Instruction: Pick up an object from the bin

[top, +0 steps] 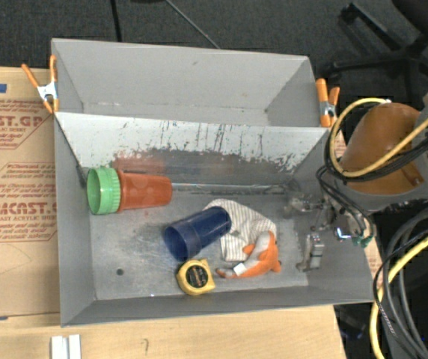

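Note:
My gripper [313, 247] hangs low over the right end of the bin floor, close to the right wall, with nothing seen in it. Just to its left lies a soft orange and white toy with a white tag, resting against a striped white cloth [249, 224]. A dark blue cup [197, 232] lies on its side left of the cloth, its mouth toward the front left. A yellow and black tape measure [195, 277] sits near the front wall.
An orange jar with a green lid [126, 191] lies on its side at the left, by the back wall. The arm with its orange cover and cables hangs over the bin's right rim.

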Tool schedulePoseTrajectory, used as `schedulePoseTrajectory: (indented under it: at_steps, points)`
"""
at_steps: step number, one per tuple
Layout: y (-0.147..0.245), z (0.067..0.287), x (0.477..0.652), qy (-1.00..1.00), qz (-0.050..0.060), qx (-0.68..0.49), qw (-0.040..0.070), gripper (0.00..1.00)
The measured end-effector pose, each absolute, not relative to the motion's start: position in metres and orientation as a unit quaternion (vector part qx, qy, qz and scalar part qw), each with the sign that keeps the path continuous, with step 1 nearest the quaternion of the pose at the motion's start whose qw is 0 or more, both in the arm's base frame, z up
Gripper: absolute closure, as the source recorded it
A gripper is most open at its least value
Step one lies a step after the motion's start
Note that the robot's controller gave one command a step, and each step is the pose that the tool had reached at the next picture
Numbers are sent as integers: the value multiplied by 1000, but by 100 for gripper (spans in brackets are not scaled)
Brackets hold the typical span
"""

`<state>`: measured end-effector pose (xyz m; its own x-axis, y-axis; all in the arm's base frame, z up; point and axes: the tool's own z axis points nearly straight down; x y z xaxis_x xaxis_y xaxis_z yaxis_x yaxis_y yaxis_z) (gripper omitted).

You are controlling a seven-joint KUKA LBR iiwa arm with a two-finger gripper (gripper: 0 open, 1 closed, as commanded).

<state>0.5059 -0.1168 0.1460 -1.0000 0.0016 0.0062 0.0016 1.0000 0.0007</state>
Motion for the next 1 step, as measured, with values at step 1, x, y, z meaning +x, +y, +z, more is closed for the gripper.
schedulePoseTrajectory:
  at_steps: [1]
  points:
    - [-116,151,507,-1000,0,0,0,0]
